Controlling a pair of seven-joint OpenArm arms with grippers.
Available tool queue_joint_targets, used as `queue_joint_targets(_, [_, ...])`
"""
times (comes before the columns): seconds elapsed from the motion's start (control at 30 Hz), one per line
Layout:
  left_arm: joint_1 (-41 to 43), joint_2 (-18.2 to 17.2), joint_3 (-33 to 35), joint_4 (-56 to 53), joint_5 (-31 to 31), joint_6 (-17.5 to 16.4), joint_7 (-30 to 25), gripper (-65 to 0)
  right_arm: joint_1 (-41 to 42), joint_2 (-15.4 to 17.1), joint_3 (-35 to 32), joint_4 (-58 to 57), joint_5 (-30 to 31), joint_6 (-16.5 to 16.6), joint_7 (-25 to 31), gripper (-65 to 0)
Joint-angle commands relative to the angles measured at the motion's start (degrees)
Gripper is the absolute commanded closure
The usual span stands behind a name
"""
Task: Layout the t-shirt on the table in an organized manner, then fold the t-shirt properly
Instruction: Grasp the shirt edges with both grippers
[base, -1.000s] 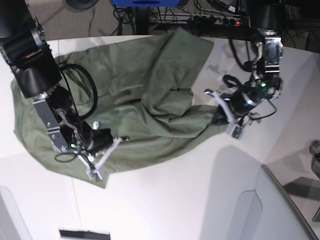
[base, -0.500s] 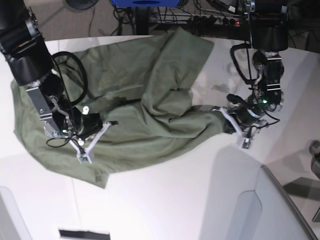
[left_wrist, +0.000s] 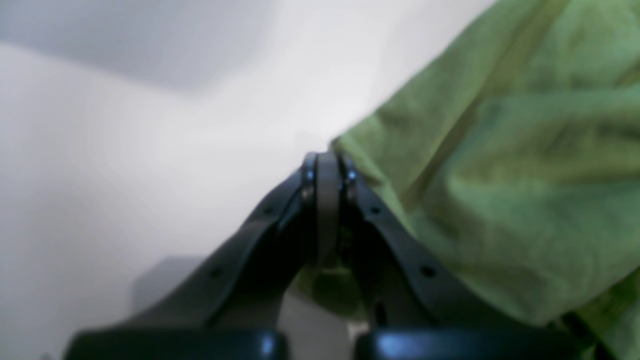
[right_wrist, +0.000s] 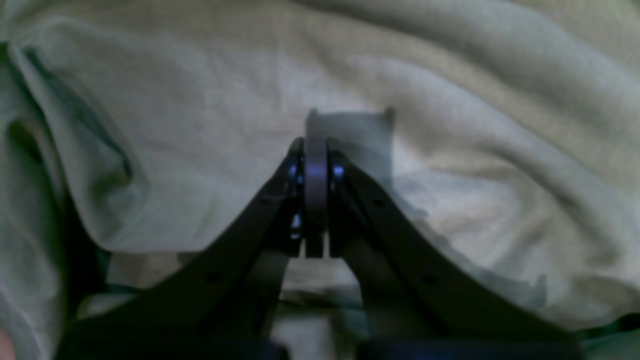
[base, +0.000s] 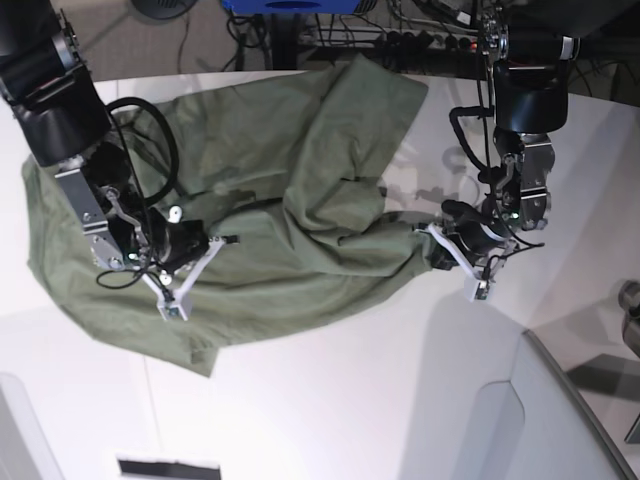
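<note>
Touching the t-shirt (base: 290, 170) hem at right of frame, left gripper (base: 440, 248) clenched; right gripper (base: 178, 300) clenched over fabric mid-left.

no readable text, labels, brands, numbers or signs in any view.

Left gripper (base: 460, 262) sits low at three o'clock, fingers (left_wrist: 327, 175) pressed together; right gripper (base: 185, 280) at nine o'clock likewise closed.

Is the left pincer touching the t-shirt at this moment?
Touching. In the left wrist view the left pincer is shut, with the t-shirt edge pressed against its tip and green cloth showing between its fingers lower down.
</note>
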Motion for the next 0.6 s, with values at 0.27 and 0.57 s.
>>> queue_joint_targets(0.27, [-10.2,-0.6,6.3,-16.2,12.0,4.5,-10.3,0.0,-1.4,1.1,0.5,5.9,0.4,0.2,0.6,-0.9])
queue_joint_targets(0.57, [-26.2,-0.7,10.1,-30.4,16.7,7.8,-18.3,0.0,-6.2,4.0,0.6,12.2,0.4,0.2,0.6,-1.1])
